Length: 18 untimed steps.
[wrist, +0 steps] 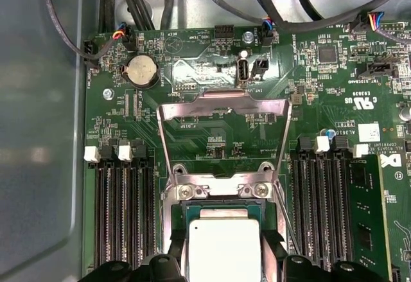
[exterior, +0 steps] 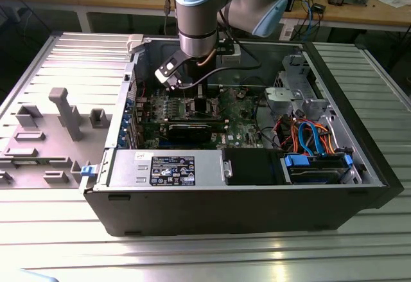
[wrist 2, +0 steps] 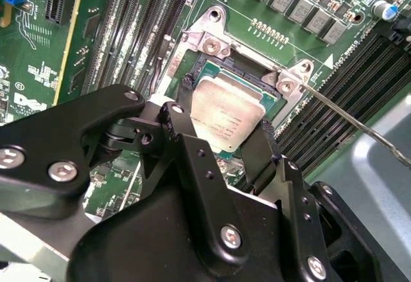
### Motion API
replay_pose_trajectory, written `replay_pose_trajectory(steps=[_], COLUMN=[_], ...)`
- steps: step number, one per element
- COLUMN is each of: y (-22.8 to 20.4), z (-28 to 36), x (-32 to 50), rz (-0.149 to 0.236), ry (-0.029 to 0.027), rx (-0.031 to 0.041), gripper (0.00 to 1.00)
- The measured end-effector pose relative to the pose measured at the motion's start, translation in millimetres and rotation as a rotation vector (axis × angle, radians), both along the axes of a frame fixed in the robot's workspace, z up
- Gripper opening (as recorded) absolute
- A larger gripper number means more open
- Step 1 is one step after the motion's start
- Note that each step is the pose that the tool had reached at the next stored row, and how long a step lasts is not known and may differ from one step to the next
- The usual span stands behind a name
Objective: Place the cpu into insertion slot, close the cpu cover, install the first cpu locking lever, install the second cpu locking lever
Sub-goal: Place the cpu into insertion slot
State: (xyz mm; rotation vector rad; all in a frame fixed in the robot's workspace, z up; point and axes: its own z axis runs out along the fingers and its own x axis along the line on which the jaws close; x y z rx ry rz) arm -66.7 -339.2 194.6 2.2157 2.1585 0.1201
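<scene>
The cpu [wrist 2: 225, 112] is a flat square chip with a silvery top, seen in both wrist views [wrist: 223, 246]. It lies level in or just over the insertion slot [wrist 2: 209, 41], whose silver frame [wrist: 218, 191] sits on green board. My gripper [wrist 2: 223, 120] is shut on the cpu, one black finger [wrist 2: 185, 92] pressing each opposite edge. The cpu cover [wrist: 225, 105] stands swung open behind the slot, with board visible through its window. A thin wire lever [wrist 2: 359, 126] sticks out free beside the slot. In the exterior view my gripper [exterior: 199, 99] reaches down into the open computer case [exterior: 237, 198].
Long black memory slots [wrist: 125, 211] flank the socket on both sides. A graphics card [exterior: 192, 128], power supply [exterior: 170, 168] and coloured cables [exterior: 308, 134] fill the case. A grey plastic panel [exterior: 61, 118] lies at the exterior view's left. Black cables [wrist: 128, 2] run along the case wall.
</scene>
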Motion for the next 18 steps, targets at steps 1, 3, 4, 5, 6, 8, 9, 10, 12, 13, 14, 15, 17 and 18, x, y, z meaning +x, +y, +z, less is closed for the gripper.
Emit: replay_pose_trajectory(steps=[1,3,4,5,6,8,9,10,12,13,14,15,17,18], y=[0.0,0.3,0.2,0.2,0.1,0.1,0.1,0.1,0.0,0.0,0.0,0.0,0.1,0.1], z=[0.0,-0.4,-0.4,-0.3,-0.1,-0.1,-0.1,0.0,0.1,0.2,0.2,0.1,0.1,0.1], x=[0.0,0.2,0.2,0.1,0.0,0.0,0.0,0.1,0.5,1.4,2.0,2.3,2.3,2.4], rz=[0.0,0.0,0.0,0.0,0.0,0.0,0.0,0.0,0.0,0.0,0.0,0.001,0.001,0.001], ry=[0.0,-0.0005,-0.0006,-0.0006,-0.0003,-0.0001,-0.0001,0.0,0.0,0.0004,0.0002,0.0,-0.0001,-0.0001], rx=[0.0,0.0011,0.0007,0.0006,0.0002,0.0,-0.0001,-0.0001,-0.0001,-0.0002,-0.0003,-0.0003,-0.0002,-0.0001], gripper=[0.55,0.55,0.55,0.6,0.6,0.6,0.6,0.6,0.6,0.6,0.6,0.6,0.6,0.6])
